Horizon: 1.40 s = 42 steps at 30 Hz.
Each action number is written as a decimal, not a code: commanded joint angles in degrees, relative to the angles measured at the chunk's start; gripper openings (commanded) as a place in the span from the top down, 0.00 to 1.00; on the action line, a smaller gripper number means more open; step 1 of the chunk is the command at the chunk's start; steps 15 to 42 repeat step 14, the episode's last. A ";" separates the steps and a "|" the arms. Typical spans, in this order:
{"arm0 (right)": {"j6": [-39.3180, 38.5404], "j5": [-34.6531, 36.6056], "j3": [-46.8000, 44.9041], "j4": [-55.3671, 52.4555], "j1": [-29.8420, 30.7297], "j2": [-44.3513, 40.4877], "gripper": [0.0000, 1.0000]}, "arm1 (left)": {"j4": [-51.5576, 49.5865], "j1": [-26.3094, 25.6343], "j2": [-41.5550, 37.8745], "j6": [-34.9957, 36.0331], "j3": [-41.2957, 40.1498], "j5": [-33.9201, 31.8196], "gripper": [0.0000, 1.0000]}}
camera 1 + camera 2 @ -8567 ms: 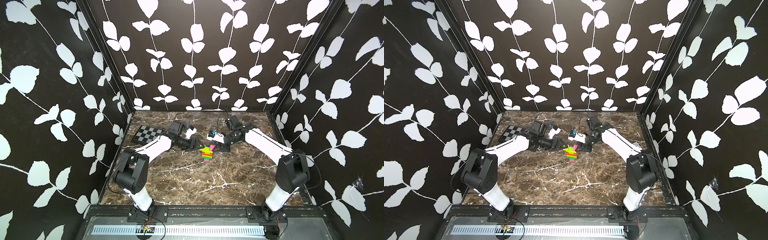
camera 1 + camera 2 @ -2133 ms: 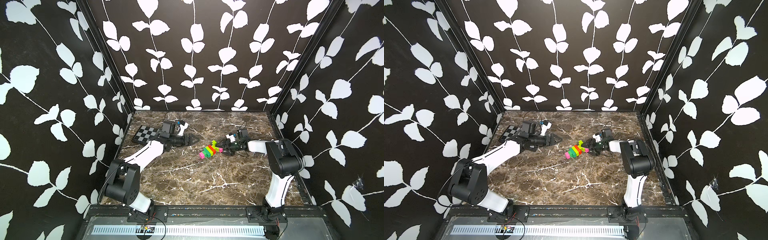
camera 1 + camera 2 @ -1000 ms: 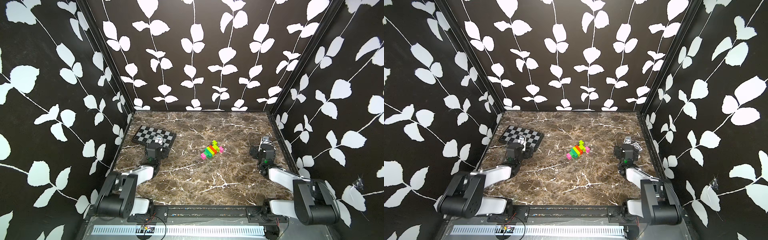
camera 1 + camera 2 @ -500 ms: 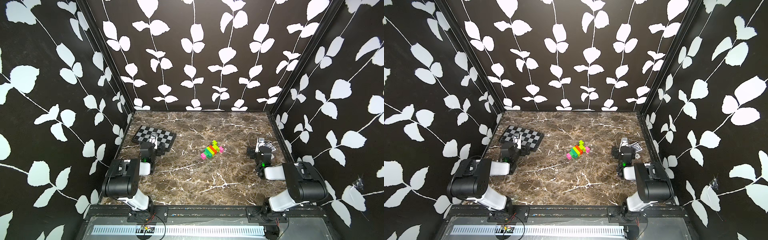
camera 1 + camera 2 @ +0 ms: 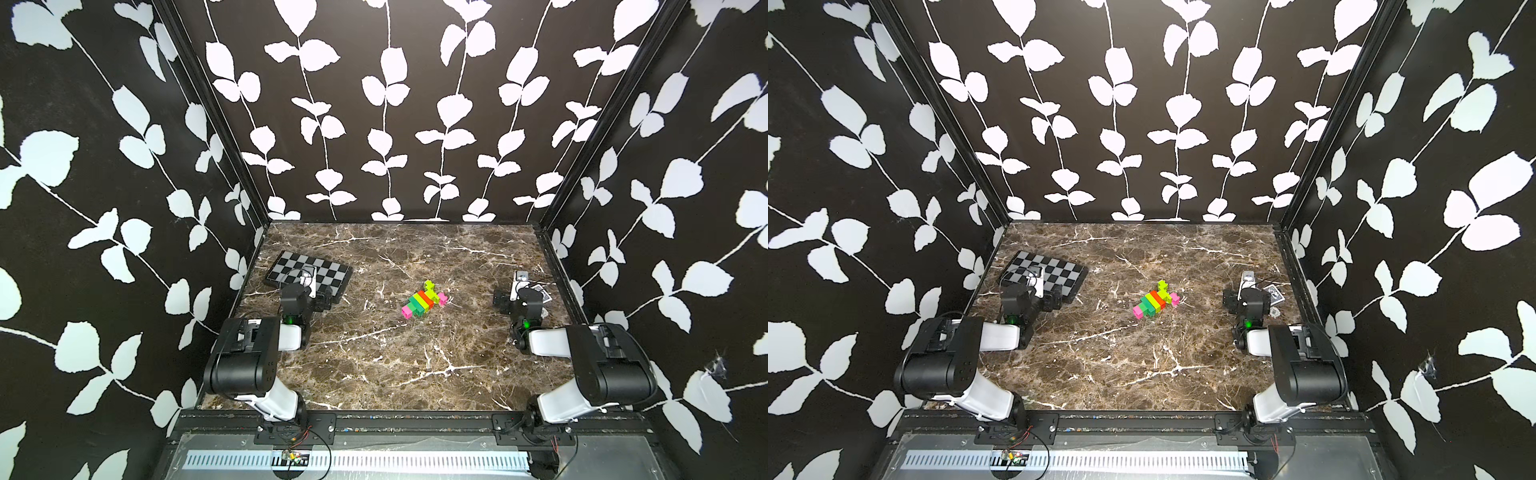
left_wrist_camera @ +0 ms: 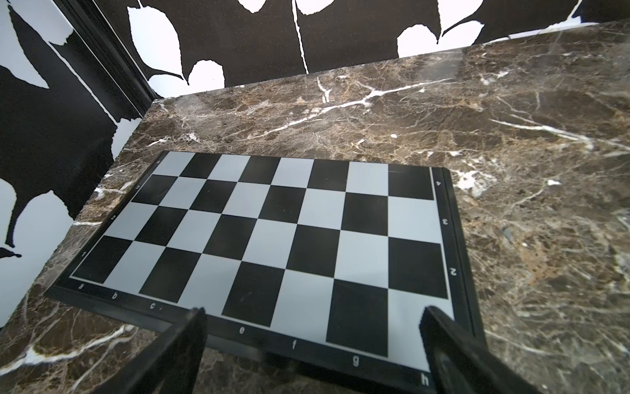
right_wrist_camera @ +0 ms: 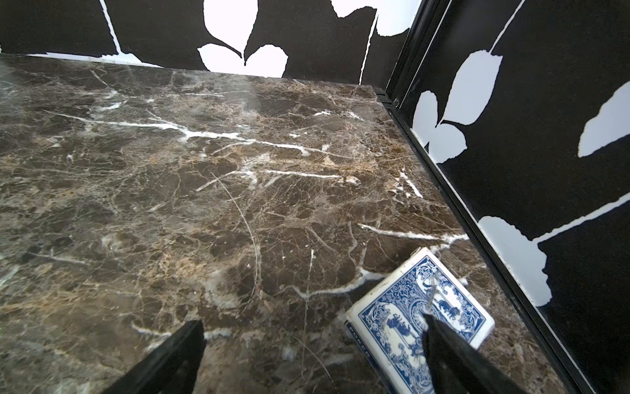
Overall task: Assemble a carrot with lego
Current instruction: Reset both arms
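Lying midway on the marble surface (image 5: pixel 374 365), the lego carrot (image 5: pixel 423 304) slants near-left to far-right, well apart from both spread, empty pincers: left pincer (image 6: pixel 313 310) over the chessboard (image 6: pixel 272 238), right pincer (image 7: pixel 312 319), seemingly nearer, by the card deck (image 7: pixel 409 290).

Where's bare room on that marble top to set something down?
Bare: marble from the carrot to the front rail, and along the back wall. Crowded: chessboard by the left claw, card deck by the right claw.
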 commanded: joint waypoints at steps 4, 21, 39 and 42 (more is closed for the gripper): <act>-0.24 -0.49 1.09 0.84 -0.06 -0.55 0.01 | 0.92 -0.06 -1.12 -0.49 0.47 0.75 0.01; -0.33 -0.57 1.22 0.65 -0.06 -0.57 0.01 | 0.93 -0.06 -1.16 -0.44 0.42 0.79 0.01; -0.33 -0.57 1.22 0.65 -0.06 -0.57 0.01 | 0.93 -0.06 -1.16 -0.44 0.42 0.79 0.01; -0.33 -0.57 1.22 0.65 -0.06 -0.57 0.01 | 0.93 -0.06 -1.16 -0.44 0.42 0.79 0.01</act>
